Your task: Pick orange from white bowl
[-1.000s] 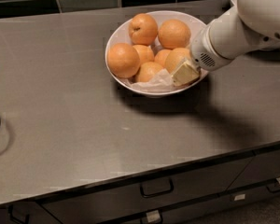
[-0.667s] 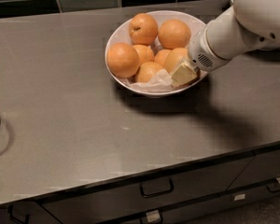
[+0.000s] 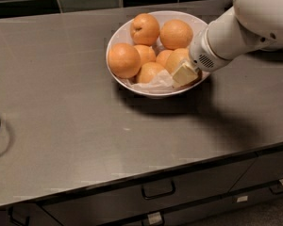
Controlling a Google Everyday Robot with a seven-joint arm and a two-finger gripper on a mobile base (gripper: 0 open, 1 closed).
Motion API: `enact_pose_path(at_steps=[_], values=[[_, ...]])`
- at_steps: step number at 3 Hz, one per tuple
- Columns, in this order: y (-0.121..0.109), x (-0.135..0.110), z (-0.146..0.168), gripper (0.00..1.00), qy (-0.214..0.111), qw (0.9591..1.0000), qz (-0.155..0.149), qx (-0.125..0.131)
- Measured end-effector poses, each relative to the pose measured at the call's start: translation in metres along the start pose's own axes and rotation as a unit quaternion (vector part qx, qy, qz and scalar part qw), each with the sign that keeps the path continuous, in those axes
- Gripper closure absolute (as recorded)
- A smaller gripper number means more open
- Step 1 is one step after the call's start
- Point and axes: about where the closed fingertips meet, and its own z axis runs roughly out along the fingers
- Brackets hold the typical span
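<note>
Pincer (image 3: pixel 184 73) lowered inside the wide glossy white bowl (image 3: pixel 119 33) on the grey surface (image 3: pixel 61 121). The pale yellowish-orange round orange (image 3: pixel 175 59) lies just beside it. Whether the pincer is clenched cannot be told.

Claw (image 3: pixel 185 73) inside white bowl (image 3: pixel 119 36), against orange (image 3: pixel 176 59).

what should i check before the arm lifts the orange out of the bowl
1. gripper down inside the white bowl: ok
2. gripper right at the pale orange: ok
3. firm hold on that orange: cannot tell
4. bowl flat on the counter, back from its front edge: ok
5. room around the orange: not ok, neighbouring oranges crowd it
6. paper free of the gripper: cannot tell, it lies right beside it
</note>
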Motion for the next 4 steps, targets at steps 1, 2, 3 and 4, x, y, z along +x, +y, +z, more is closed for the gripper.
enact_pose_path(at_steps=[1,2,3,4], values=[[0.000,0.000,0.000,0.70,0.000,1.0000,0.000,0.000],[0.000,0.000,0.000,0.93,0.000,1.0000,0.000,0.000],[-0.005,-0.008,-0.019,1.00,-0.008,0.9999,-0.006,0.009],[-0.013,-0.018,-0.042,1.00,-0.024,0.9993,-0.011,0.027]])
